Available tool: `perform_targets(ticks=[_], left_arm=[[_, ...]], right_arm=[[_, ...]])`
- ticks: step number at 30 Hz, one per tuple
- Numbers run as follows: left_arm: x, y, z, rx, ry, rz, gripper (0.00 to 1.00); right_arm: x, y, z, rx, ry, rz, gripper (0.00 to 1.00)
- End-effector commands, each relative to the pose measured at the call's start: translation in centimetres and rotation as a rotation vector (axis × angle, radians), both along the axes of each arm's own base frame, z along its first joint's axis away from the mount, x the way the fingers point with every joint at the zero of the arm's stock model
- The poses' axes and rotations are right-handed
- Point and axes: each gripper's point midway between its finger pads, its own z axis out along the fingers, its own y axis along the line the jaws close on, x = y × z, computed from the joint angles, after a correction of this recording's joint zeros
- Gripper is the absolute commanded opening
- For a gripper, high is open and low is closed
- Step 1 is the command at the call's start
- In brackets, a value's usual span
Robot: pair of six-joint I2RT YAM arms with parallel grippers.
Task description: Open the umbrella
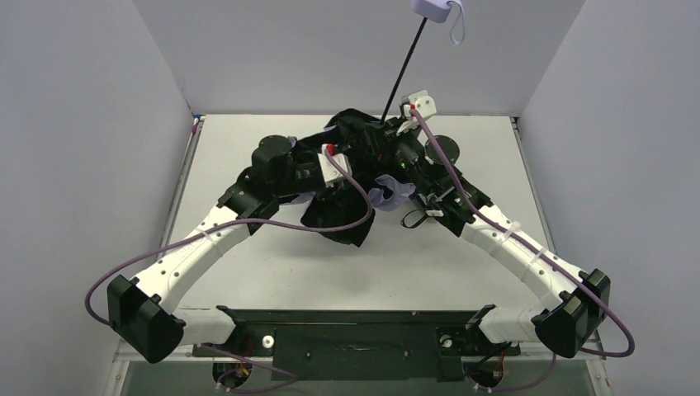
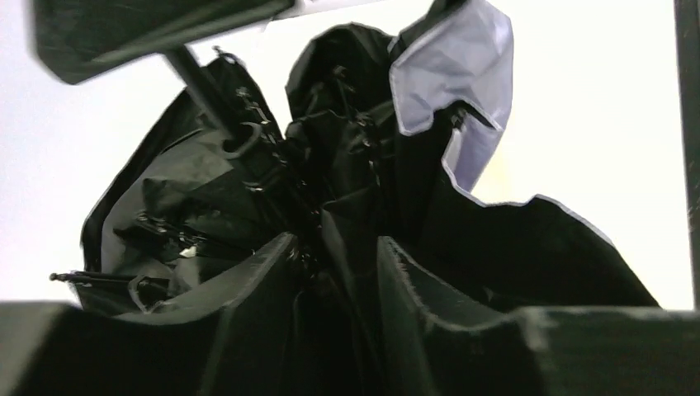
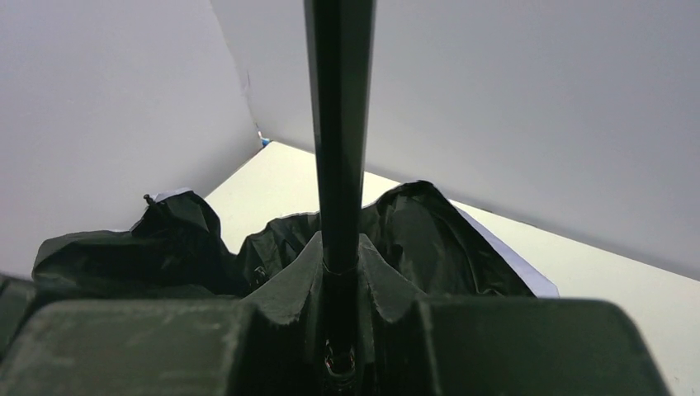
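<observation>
While the right claw (image 3: 340,262) pinches the thin black shaft (image 3: 338,124) low down, just above the crumpled canopy (image 1: 340,224), the umbrella (image 1: 355,132) is held up above mid-desk with its black underside up and its shaft slanting up toward the back wall. The left claw (image 2: 334,247) sits half-closed among the folds and ribs (image 2: 91,279); whether it has hold of anything I cannot tell.

Risks, as I judge them:
- The narrow pinch on a smooth rod could slip if the canopy is pushed hard along it.
- The left fingers (image 2: 256,289) could catch only loose cloth, so the ribs would not spread.
- Forcing a snagged fold could bend a rib or tear the cloth.

Count: one umbrella, one handle (image 1: 432,10) with one strap (image 1: 456,31), two arms, two claws, two purple cables (image 1: 369,205), one desk (image 1: 272,272).
</observation>
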Motion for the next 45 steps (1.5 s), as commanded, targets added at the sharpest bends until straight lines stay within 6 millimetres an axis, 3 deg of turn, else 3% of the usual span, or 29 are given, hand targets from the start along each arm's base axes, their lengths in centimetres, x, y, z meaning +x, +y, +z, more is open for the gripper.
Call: perform_targets(ticks=[1,5,11,16,20,21,22,24,26,27,28,29,30,31,32,33,34,35,36,38,39,41,42,43,44,45], left_arm=[[-1.4,-0.4,-2.8,0.134,-0.075,-0.059,0.33],[-3.3,0.2,-6.0,0.25,-0.105,-0.128,0.17],[-6.8,2.1,-9.4,0.347,-0.095,-0.239,0.07],[-9.8,4.4,-11.8,0.439,-0.069,-0.329,0.03],[-11.0,6.0,-12.7,0.501,-0.059,-0.348,0.02],[-10.8,6.0,-12.5,0.489,-0.052,-0.327,0.13],[-10.5,6.0,-11.8,0.467,-0.06,-0.295,0.25],[-9.2,5.4,-8.9,0.342,-0.046,-0.19,0.62],[-7.7,4.6,-4.2,0.122,0.065,-0.044,0.78],[-5.9,4.7,-0.5,0.011,0.024,0.017,0.81],[-5.4,4.8,1.3,-0.094,0.134,0.078,0.86],[-3.5,5.8,4.8,-0.196,0.106,0.143,0.88],[-2.8,6.5,7.2,-0.302,0.191,0.195,0.9],[-0.7,8.2,8.6,-0.371,0.2,0.279,0.9],[0.1,9.2,10.3,-0.463,0.241,0.32,0.9],[2.0,11.6,10.8,-0.512,0.241,0.413,0.9],[3.3,13.7,11.5,-0.577,0.247,0.473,0.9],[4.0,14.8,11.5,-0.601,0.249,0.504,0.9],[4.9,16.5,11.4,-0.63,0.25,0.551,0.9],[5.6,17.9,11.2,-0.633,0.253,0.579,0.89],[5.5,18.1,11.3,-0.622,0.242,0.578,0.89],[5.2,18.4,11.6,-0.588,0.204,0.581,0.88],[4.8,18.3,11.7,-0.575,0.191,0.57,0.88],[4.7,18.4,11.6,-0.561,0.175,0.571,0.88],[4.6,18.4,11.7,-0.558,0.17,0.571,0.88],[4.6,18.3,11.6,-0.555,0.168,0.567,0.88]], right_arm=[[-1.3,-1.2,6.7,0.176,-0.129,-0.016,0.0],[-0.6,-1.6,6.5,0.191,-0.113,-0.038,0.0],[0.7,-2.7,6.6,0.196,-0.117,-0.06,0.0],[1.3,-3.0,6.8,0.186,-0.139,-0.034,0.0],[1.2,-2.8,6.6,0.124,-0.176,-0.007,0.0],[1.2,-2.7,6.5,0.092,-0.195,-0.005,0.0],[1.0,-2.3,6.1,0.071,-0.2,0.018,0.0],[0.7,-1.6,5.3,0.025,-0.208,0.049,0.0],[1.2,-2.2,5.5,-0.011,-0.255,0.0,0.0],[2.1,-3.9,6.8,0.015,-0.286,-0.064,0.0],[3.1,-4.7,6.9,0.027,-0.28,-0.093,0.0],[4.1,-6.6,8.3,0.066,-0.287,-0.151,0.0],[5.0,-7.2,8.3,0.09,-0.271,-0.176,0.0],[5.7,-8.5,8.9,0.115,-0.269,-0.223,0.0],[6.2,-8.1,8.6,0.161,-0.236,-0.21,0.0],[5.8,-6.2,8.2,0.171,-0.218,-0.131,0.0],[3.9,-2.7,7.9,0.199,-0.187,-0.028,0.0],[2.8,-0.9,7.0,0.199,-0.148,0.025,0.0],[0.4,2.2,6.0,0.232,-0.102,0.122,0.0],[-1.0,3.1,6.0,0.268,-0.078,0.153,0.0],[-0.6,2.0,6.5,0.269,-0.086,0.116,0.0],[2.5,-2.9,7.4,0.247,-0.128,-0.042,0.0],[4.5,-6.8,8.5,0.251,-0.154,-0.154,0.0],[6.0,-9.4,8.5,0.242,-0.161,-0.229,0.0],[6.5,-9.9,8.7,0.243,-0.159,-0.247,0.0],[6.2,-8.8,8.6,0.25,-0.155,-0.214,0.0]])
